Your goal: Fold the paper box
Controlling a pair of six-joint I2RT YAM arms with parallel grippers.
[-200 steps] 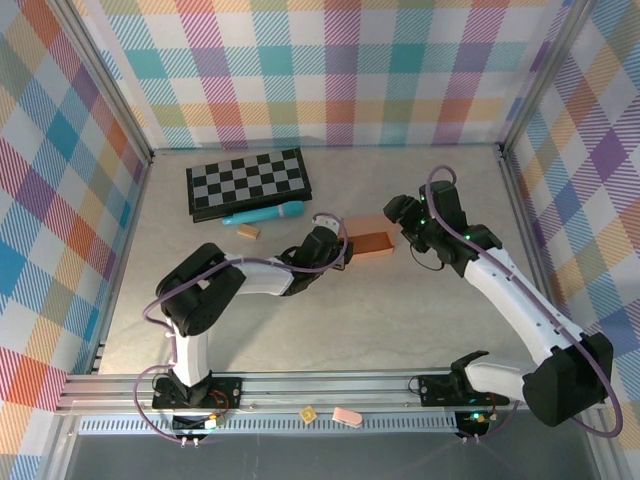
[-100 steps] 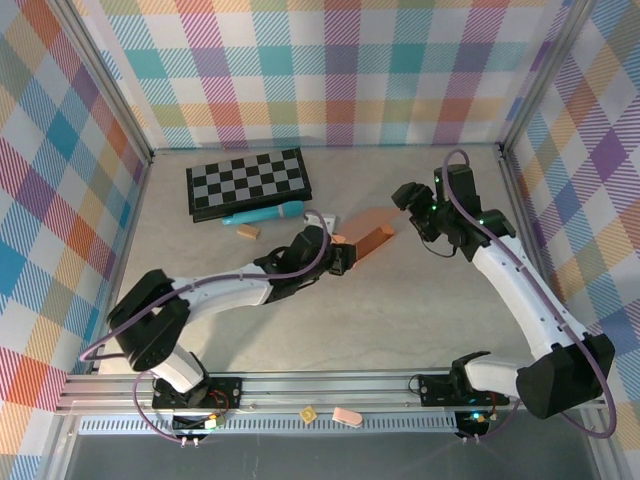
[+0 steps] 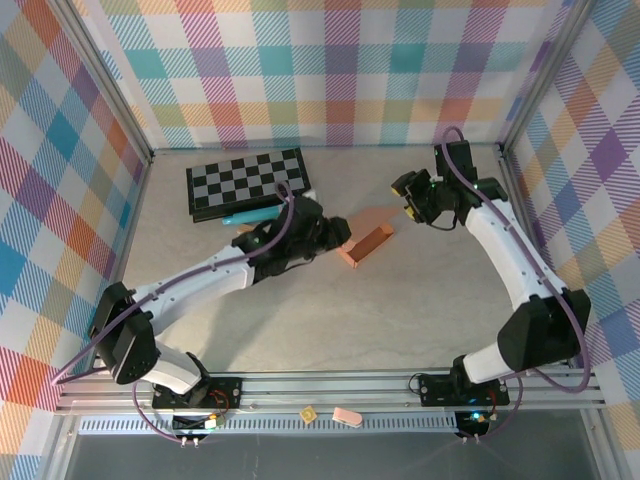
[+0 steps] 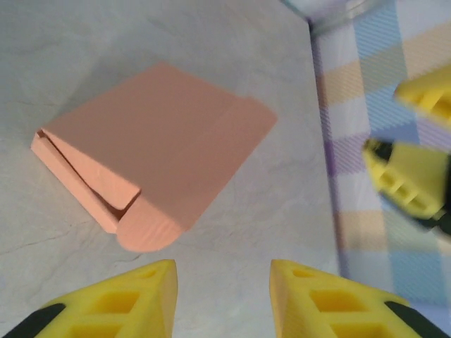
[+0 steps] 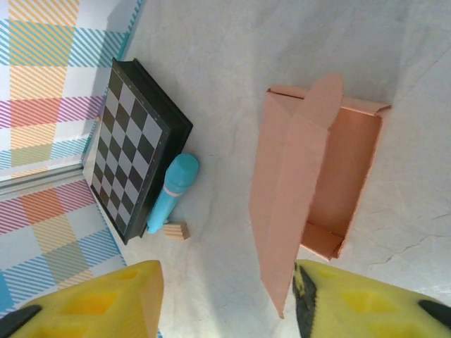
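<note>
The paper box (image 3: 366, 241) lies on the table (image 3: 420, 310) to the right of the chessboard (image 3: 248, 180) and a little nearer the arm bases than the board is. It is only partly folded. In the right wrist view the box (image 5: 310, 183) is an open tray with its inside showing. One long panel with a rounded tab at its end stands up along the side facing the chessboard (image 5: 137, 141).

The left gripper (image 3: 338, 232) is between the chessboard and the box, close to the box's left end. In its own camera the left gripper (image 4: 222, 296) has its fingers apart with only bare table between them, and it grips nothing. The box (image 4: 155, 176) lies just beyond the fingertips.

The right gripper (image 3: 407, 200) is on the far side of the box from the chessboard, near the box but apart from it. From the wrist, the right gripper (image 5: 225, 303) has its fingers spread wide and holds nothing.

A teal pen (image 5: 173, 190) lies along the chessboard's near edge. A small tan block (image 5: 176, 230) sits just beside the pen's thin end.
</note>
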